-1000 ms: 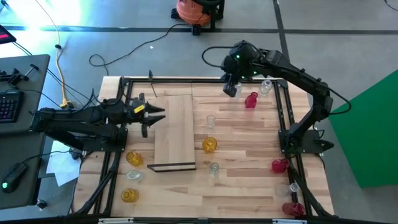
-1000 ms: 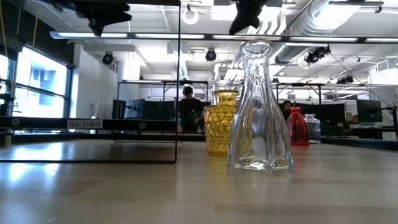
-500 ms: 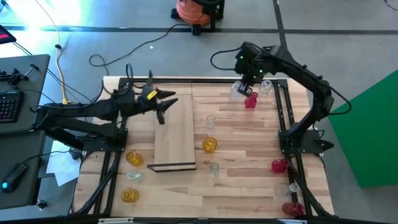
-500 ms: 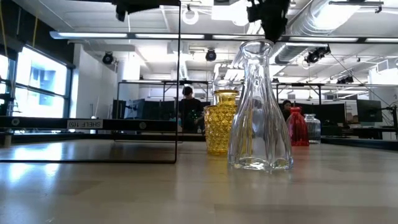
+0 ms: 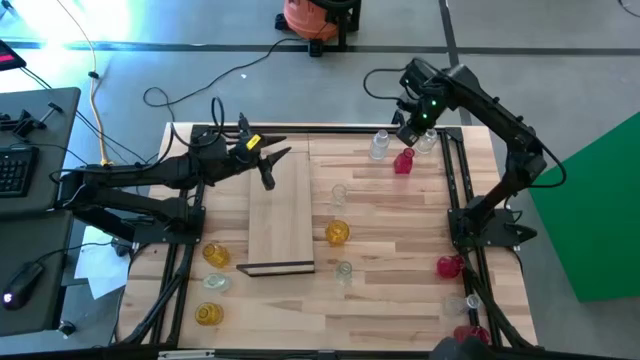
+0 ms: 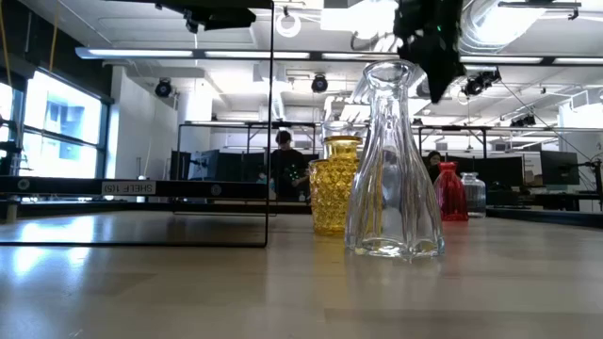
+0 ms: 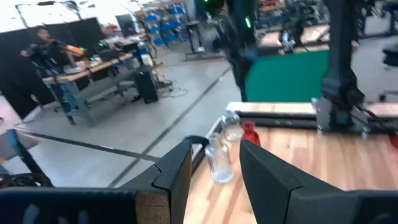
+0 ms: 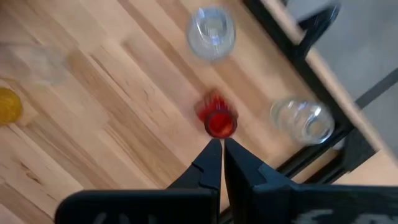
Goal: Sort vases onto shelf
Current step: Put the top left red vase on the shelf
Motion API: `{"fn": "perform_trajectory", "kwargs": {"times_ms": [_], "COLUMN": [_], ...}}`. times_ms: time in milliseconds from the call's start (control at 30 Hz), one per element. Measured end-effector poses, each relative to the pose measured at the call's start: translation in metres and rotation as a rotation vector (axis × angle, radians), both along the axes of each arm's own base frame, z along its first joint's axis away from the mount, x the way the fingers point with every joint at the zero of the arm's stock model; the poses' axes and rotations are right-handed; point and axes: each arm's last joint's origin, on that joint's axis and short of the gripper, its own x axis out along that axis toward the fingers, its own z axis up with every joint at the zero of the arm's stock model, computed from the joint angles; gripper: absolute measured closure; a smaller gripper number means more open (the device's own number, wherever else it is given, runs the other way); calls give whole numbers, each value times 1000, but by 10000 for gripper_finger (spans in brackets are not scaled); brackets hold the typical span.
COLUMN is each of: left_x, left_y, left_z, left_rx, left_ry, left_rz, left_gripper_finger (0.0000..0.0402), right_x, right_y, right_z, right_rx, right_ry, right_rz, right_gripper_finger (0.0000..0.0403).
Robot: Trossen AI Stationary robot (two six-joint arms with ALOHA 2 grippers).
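Observation:
The shelf (image 5: 280,215) is a light-wood board held up off the table on a thin black frame, its dark strip at the near end. My left gripper (image 5: 272,160) hangs open and level above the shelf's far end, with nothing between its fingers (image 7: 214,180). My right gripper (image 8: 217,158) is shut and points down just above a red vase (image 8: 217,121) that stands at the table's far right (image 5: 403,163). Clear vases (image 5: 379,146) (image 5: 428,140) stand on either side of it. Further vases stand upright on the table: clear (image 5: 339,194), amber (image 5: 337,233), clear (image 5: 344,270).
At the near left stand amber vases (image 5: 216,255) (image 5: 207,314) and a clear one (image 5: 213,283). At the near right are red vases (image 5: 448,266) (image 5: 470,336) and a clear one (image 5: 473,300). A black frame (image 5: 455,190) runs round the tabletop.
My left gripper has risen and gone toward the table's far edge and a little to the right, rolling as it went. My right gripper has moved toward the right edge, sunk and tipped to point down over the red vase. Its fingers stay shut.

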Motion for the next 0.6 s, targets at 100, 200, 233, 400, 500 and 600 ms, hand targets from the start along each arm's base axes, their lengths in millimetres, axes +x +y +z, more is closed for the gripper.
{"fn": "perform_trajectory", "kwargs": {"times_ms": [100,200,233,400,500,600], "left_x": [-1,-1,-1,-2,-3,-3], "left_y": [1,2,2,3,4,4], "left_z": [2,2,2,2,2,2], "left_rx": [-19,-25,-24,-27,-53,-74], "left_ry": [-34,-38,-38,-43,-61,-77], "left_rz": [44,82,92,143,174,176], "left_gripper_finger": [275,275,275,275,275,275], "right_x": [-10,-17,-20,-27,-28,-27], "right_y": [-4,-10,-11,-18,-23,-28], "right_z": [-25,-45,-50,-65,-67,-65], "right_rx": [39,57,66,14,-19,-82], "right_ry": [18,31,42,106,101,93], "right_rz": [-36,-69,-76,0,49,37], "right_gripper_finger": [402,402,402,402,402,402]}}
